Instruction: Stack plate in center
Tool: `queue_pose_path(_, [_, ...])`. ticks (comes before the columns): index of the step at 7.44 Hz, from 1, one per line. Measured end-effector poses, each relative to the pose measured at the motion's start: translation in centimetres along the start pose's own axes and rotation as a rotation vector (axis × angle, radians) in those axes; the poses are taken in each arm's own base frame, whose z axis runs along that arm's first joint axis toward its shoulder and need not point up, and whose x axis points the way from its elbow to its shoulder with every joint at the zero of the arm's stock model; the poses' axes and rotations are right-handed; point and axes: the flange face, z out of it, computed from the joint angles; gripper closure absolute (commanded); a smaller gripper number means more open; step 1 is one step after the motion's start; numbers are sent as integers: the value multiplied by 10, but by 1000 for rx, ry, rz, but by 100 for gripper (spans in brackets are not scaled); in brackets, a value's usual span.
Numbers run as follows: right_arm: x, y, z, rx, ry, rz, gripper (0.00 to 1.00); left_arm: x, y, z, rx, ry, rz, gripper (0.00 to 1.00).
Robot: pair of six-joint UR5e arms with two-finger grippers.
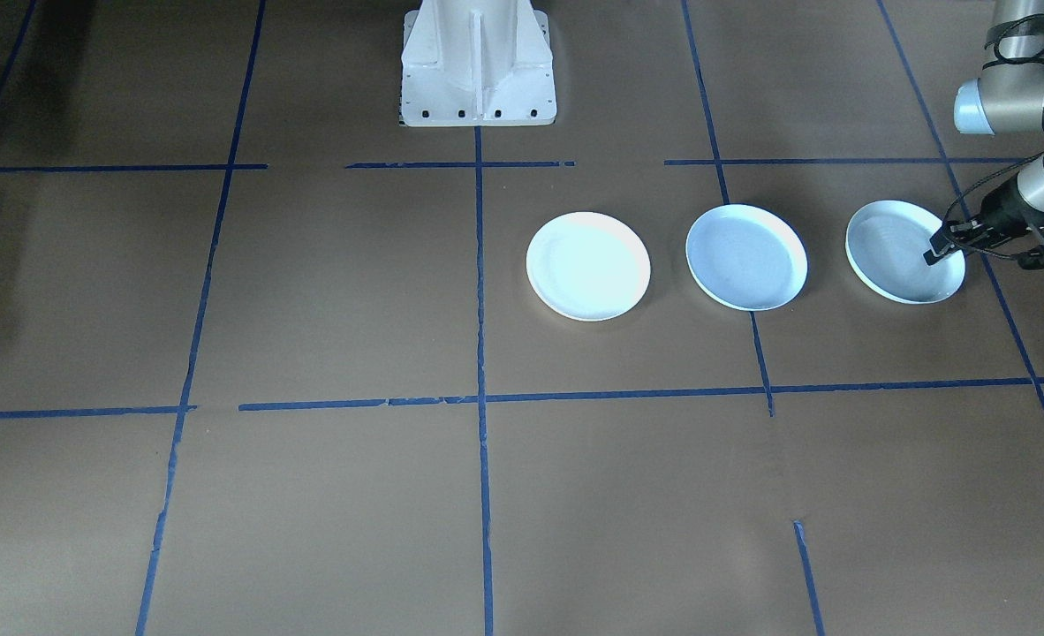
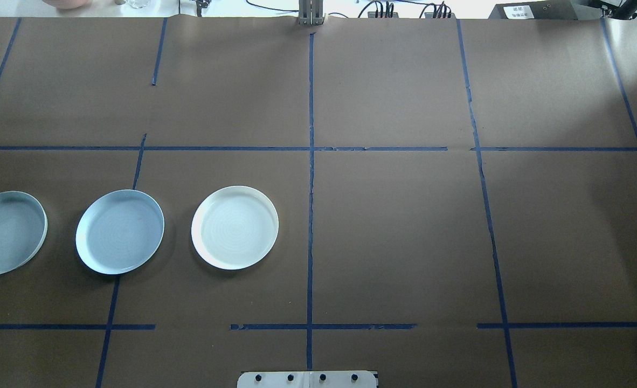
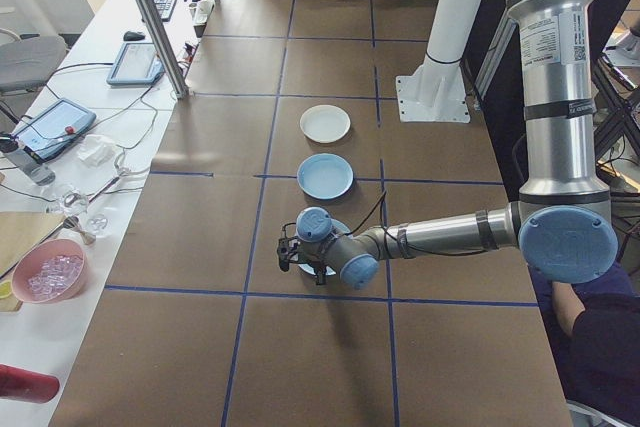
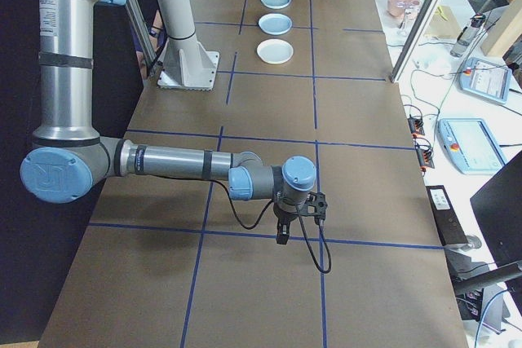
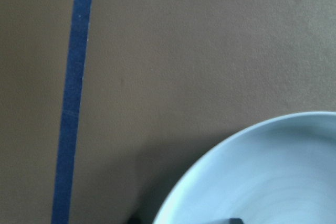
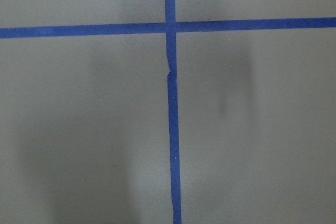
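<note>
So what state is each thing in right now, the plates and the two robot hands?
White plate: flat on the table, empty, untouched.
Middle plate: flat on the table, empty, nothing stacked on it yet.
Ringed plate: on the table, left gripper at its rim.
Left gripper: down at the ringed plate's edge, one finger inside the rim; grip unclear.
Right gripper: over bare table, far from the plates; open or shut unclear.

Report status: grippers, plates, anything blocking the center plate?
Left gripper at the end plate's rim, one finger inside; grip unclear. Right gripper far off, state unclear. Center plate bare, nothing stacked. White plate untouched; path clear.
</note>
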Motion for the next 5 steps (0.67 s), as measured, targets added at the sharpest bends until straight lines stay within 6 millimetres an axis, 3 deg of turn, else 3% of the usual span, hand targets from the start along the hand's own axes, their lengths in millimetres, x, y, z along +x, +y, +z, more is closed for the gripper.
queue_pose_path(1, [0,0,0,0,0,0,0,2,3,-4,3,4,3,59])
queue_pose_path(3, [0,0,0,0,0,0,0,3,9,-11,7,9,7,76])
queue_pose_path(5, [0,0,0,0,0,0,0,3,10,-12,7,8,7,76])
